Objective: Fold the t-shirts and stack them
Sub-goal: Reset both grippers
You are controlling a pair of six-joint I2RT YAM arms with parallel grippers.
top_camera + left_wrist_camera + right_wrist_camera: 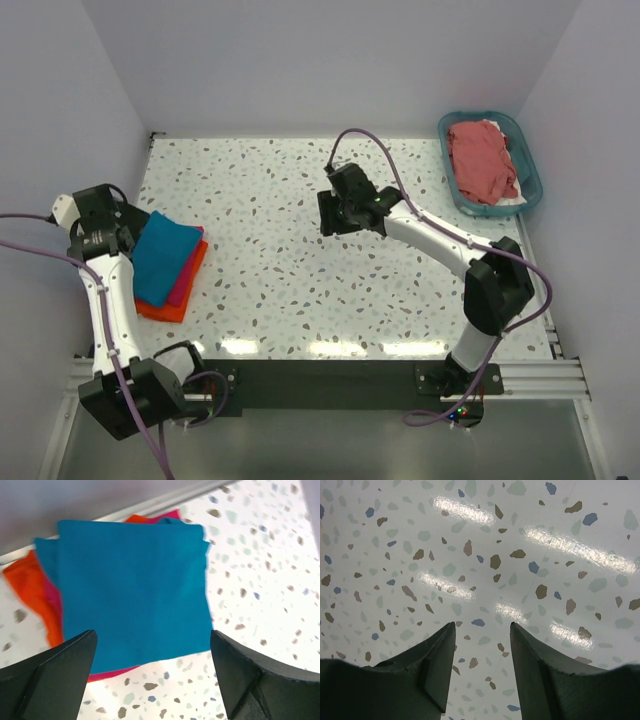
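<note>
A folded teal blue t-shirt point(165, 258) lies on top of a folded hot pink t-shirt point(188, 281) and a folded orange t-shirt point(165, 309) at the table's left side. The left wrist view shows the teal one point(132, 590), pink point(107, 674) and orange point(37, 597) edges under it. My left gripper point(125, 240) is open and empty, just left of the stack in the top view, but in its own view point(152, 640) the stack lies ahead. A dusty salmon-red t-shirt point(482, 160) lies crumpled in the basket. My right gripper point(332, 215) is open and empty above mid-table point(482, 627).
A teal plastic basket point(530, 165) stands at the back right corner, with white cloth point(510, 203) showing under the salmon-red shirt. White walls close the table at back and sides. The table point(280, 290) is speckled white.
</note>
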